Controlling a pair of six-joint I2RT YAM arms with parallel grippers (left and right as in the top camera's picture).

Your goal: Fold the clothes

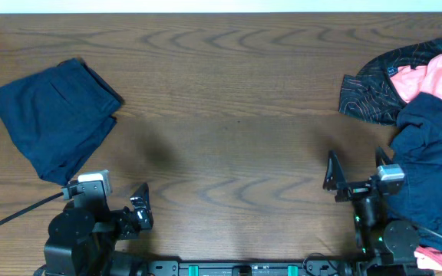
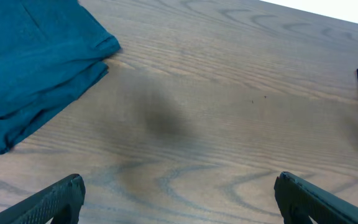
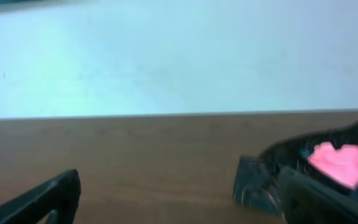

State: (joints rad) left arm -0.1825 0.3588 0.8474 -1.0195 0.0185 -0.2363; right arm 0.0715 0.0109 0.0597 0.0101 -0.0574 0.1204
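A folded dark blue garment [image 1: 56,119] lies at the left of the wooden table; it also shows in the left wrist view [image 2: 33,68]. A pile of unfolded clothes sits at the right: a dark striped garment [image 1: 382,88], a pink garment [image 1: 440,80] and a dark navy garment [image 1: 436,161]. The striped garment [image 3: 260,180] and the pink garment [image 3: 344,162] show in the right wrist view. My left gripper [image 1: 140,211] is open and empty near the front left edge, its fingers wide apart [image 2: 179,196]. My right gripper [image 1: 355,172] is open and empty, just left of the navy garment, fingers spread [image 3: 179,196].
The wooden table [image 1: 229,107] runs between the folded garment and the pile. A black cable [image 1: 14,213] runs off the left wrist camera at the front left. A pale wall [image 3: 179,56] stands beyond the table's far edge.
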